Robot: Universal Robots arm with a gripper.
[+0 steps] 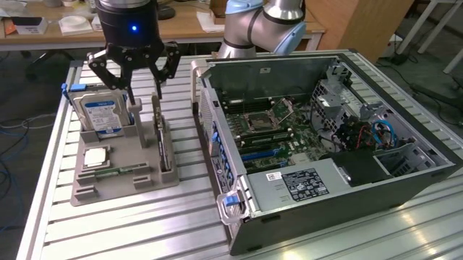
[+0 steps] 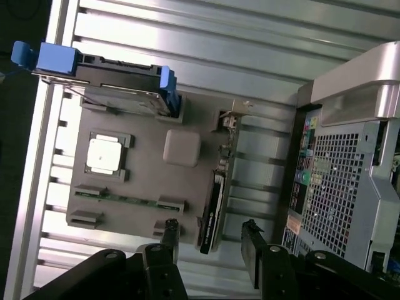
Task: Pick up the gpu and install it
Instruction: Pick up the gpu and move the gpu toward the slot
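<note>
You have two containers on the tabletop (image 1: 145, 227): a grey holder (image 1: 123, 187) and, at the exterior view's right, an open computer case (image 1: 405, 184) lying on its side.

In the holder, a hard drive (image 1: 101, 111) with blue clips stands upright in the slot at the far end. A processor chip (image 1: 95, 157) lies flat in its pocket, and a memory stick (image 1: 108, 172) stands on its long edge in a groove nearer the camera. The gpu (image 1: 160, 143) stands on its long edge in the slot along the holder's side nearest the case.

Inside the case you can see the motherboard (image 1: 282, 130) with its socket and slots, and cables at the exterior view's right.

The gpu's long axis runs from the hard drive's end of the holder towards the near end, roughly parallel to the case's near wall. In the wrist view its metal bracket end points towards the hard drive, and the black cooler shows at the other end.

The gripper (image 1: 143, 103) hangs above the holder with its fingers (image 2: 170, 234) spread wide and holding nothing, one on each side of the gpu's line.
</note>
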